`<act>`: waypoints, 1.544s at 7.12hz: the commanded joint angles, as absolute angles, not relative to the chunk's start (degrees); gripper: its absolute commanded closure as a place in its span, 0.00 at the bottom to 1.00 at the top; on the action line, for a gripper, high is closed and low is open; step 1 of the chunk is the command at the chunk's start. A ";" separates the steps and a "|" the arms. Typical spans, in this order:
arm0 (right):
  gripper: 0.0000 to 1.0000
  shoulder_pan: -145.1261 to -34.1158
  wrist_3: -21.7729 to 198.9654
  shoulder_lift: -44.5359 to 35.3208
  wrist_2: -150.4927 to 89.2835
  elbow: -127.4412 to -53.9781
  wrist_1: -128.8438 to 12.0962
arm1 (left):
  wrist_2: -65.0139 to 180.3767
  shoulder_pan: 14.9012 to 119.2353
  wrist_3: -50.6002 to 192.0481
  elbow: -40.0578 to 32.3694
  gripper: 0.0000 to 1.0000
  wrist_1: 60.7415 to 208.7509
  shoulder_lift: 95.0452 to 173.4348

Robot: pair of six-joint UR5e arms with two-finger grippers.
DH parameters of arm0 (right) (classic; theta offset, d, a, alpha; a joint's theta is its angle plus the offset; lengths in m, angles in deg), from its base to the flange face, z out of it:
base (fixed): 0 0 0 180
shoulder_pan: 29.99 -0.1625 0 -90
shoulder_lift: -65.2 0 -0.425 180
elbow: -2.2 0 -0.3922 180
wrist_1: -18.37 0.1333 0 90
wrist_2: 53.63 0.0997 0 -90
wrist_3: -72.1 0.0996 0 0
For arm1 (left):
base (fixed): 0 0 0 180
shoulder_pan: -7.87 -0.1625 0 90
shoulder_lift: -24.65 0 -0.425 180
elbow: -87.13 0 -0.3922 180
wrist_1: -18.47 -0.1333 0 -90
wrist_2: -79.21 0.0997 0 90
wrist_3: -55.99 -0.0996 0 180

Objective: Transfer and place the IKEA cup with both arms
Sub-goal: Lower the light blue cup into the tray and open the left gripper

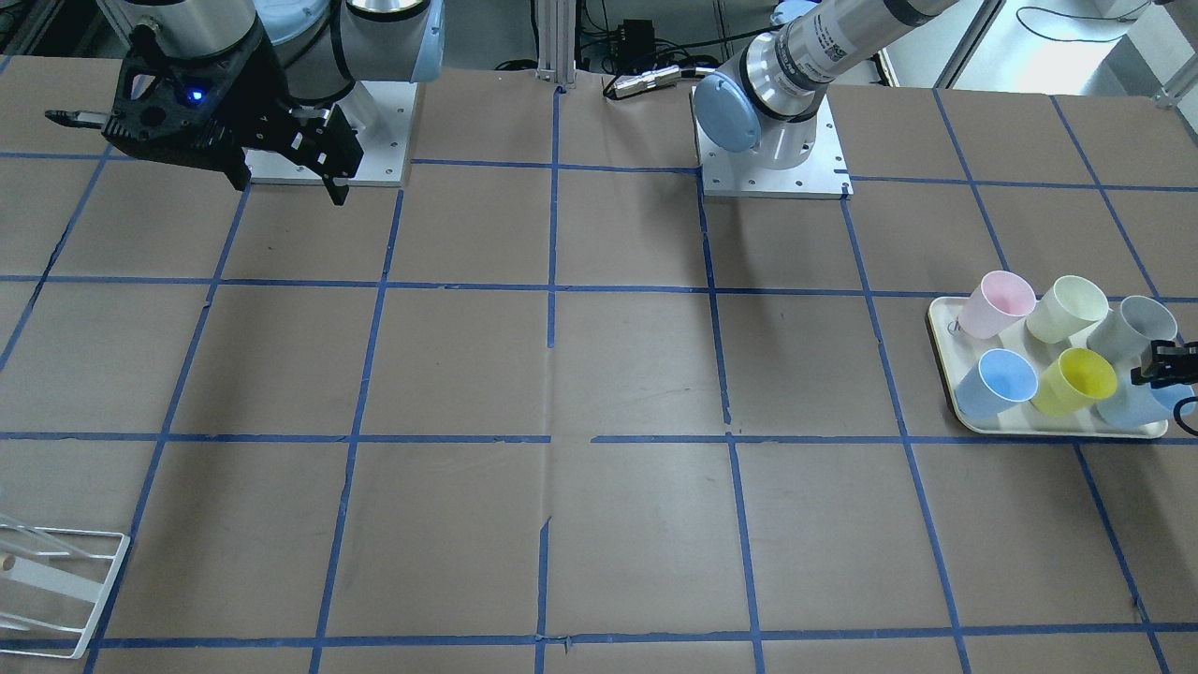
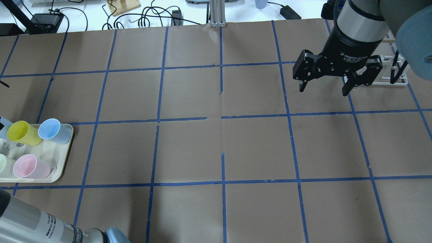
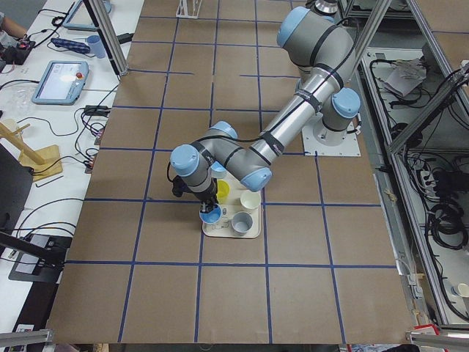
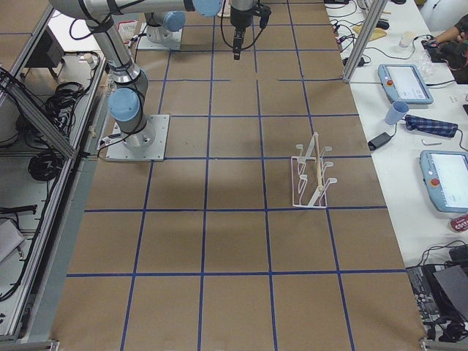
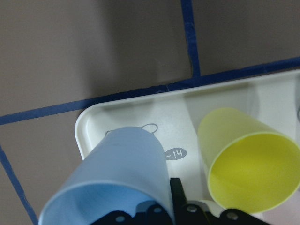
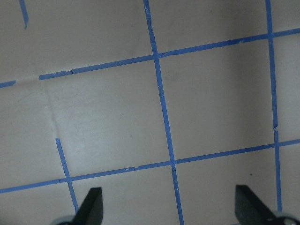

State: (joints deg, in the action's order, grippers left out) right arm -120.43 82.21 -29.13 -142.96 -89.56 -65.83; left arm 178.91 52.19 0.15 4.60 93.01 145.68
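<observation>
Pale-blue IKEA cup (image 5: 117, 178) sits on the cream tray (image 5: 93, 126) beside a yellow cup (image 5: 248, 164), left gripper (image 1: 1156, 367) astride its rim, clamped or not unclear, right gripper (image 2: 323, 91) hanging splayed above the table (image 2: 219, 148)

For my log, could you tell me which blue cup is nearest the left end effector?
The blue cup at the tray's end, right at the left end effector; the other blue cup stands beyond the yellow cup.
</observation>
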 commanded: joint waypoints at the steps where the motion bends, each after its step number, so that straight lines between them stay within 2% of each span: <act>1: 0.00 -119.64 82.03 -29.46 -143.10 -91.04 -64.59 | 178.88 52.17 0.44 5.30 0.00 93.52 145.67; 3: 0.00 -119.55 81.50 -29.63 -143.10 -91.14 -64.42 | 178.97 52.34 0.71 6.00 0.00 97.36 142.79; 6: 0.00 -119.55 81.59 -29.72 -143.01 -90.97 -64.42 | 173.01 55.84 5.51 7.41 0.00 114.49 132.00; 8: 0.00 -119.81 81.59 -29.55 -142.84 -91.05 -64.51 | 169.77 62.86 13.84 5.58 0.02 123.18 123.65; 11: 0.00 -119.81 81.76 -29.63 -142.83 -90.97 -64.51 | 168.16 77.60 33.68 0.47 0.04 124.11 112.91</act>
